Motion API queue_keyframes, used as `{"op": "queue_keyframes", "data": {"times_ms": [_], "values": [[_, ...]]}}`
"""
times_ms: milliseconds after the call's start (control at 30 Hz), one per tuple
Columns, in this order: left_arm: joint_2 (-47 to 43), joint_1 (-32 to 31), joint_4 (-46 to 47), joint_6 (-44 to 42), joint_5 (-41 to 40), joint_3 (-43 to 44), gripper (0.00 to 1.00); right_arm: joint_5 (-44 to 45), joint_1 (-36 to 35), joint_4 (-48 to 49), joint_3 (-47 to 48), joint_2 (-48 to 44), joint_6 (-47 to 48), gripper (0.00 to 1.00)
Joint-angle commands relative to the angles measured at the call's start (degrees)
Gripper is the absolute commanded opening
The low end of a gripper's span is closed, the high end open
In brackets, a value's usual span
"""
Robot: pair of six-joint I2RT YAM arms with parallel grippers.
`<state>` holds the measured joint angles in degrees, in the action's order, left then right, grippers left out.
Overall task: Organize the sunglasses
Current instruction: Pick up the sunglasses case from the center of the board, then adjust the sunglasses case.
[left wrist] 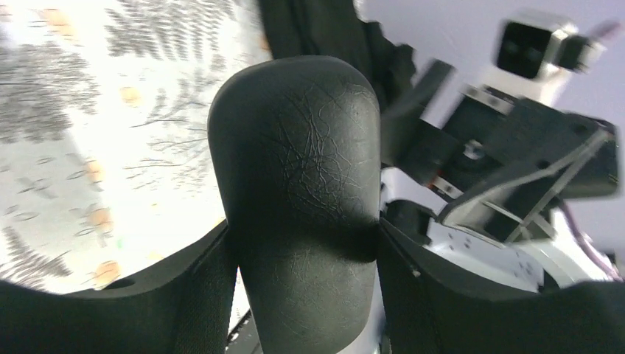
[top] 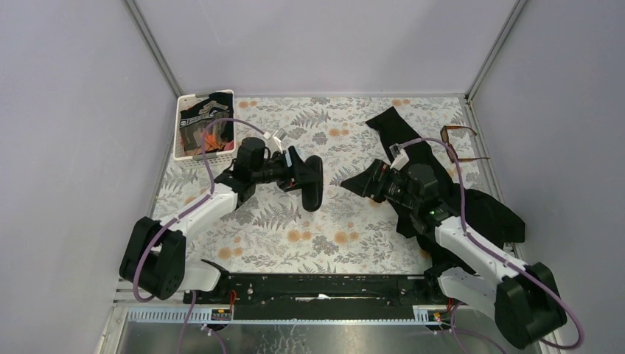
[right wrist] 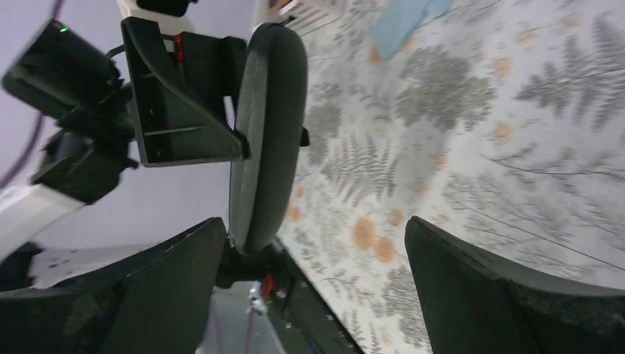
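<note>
The sunglasses [top: 460, 144], with a thin amber-brown frame, lie open at the table's far right edge, apart from both grippers. My left gripper [top: 309, 181] is shut on the black oblong glasses case [top: 312, 183] and holds it above the table's middle. In the left wrist view the case [left wrist: 295, 184] fills the gap between the fingers [left wrist: 199, 295]. My right gripper [top: 357, 184] is open and empty, just right of the case and facing it. In the right wrist view the case [right wrist: 269, 133] stands edge-on ahead of the open fingers [right wrist: 472, 287].
A white basket [top: 180, 129] with dark items stands at the back left. Black fabric [top: 486, 210] lies across the right side under the right arm. A light-blue cloth [right wrist: 402, 18] lies on the fern-print table cover [top: 332, 228]. Grey walls close in on three sides.
</note>
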<state>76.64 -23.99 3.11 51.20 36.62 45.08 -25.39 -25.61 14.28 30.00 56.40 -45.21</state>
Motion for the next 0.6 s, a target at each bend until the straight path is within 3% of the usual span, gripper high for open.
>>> {"op": "queue_keyframes", "data": {"times_ms": [0,100,233,333,567], "values": [[1.17,0.16,15.82,5.83,12.74,0.17,0.0,-13.78,0.78,39.15,-5.87,7.71,-21.05,1.0],[0.67,0.28,25.24,12.66,13.04,-2.75,0.0,-13.63,0.77,60.95,-8.71,14.59,-30.43,1.0],[2.22,0.35,35.55,20.7,13.41,-5.41,0.0,-14.3,0.63,73.76,-10.47,19.93,-35.99,1.0],[3.55,0.35,41.25,25.32,13.48,-6.63,0.0,-14.59,-0.14,76.71,-10.36,21.63,-36.83,1.0],[4.35,0.26,49.3,29.54,13.17,-7.39,0.0,-13.26,-3.4,73.83,-8.0,24.29,-34.54,1.0]]}}
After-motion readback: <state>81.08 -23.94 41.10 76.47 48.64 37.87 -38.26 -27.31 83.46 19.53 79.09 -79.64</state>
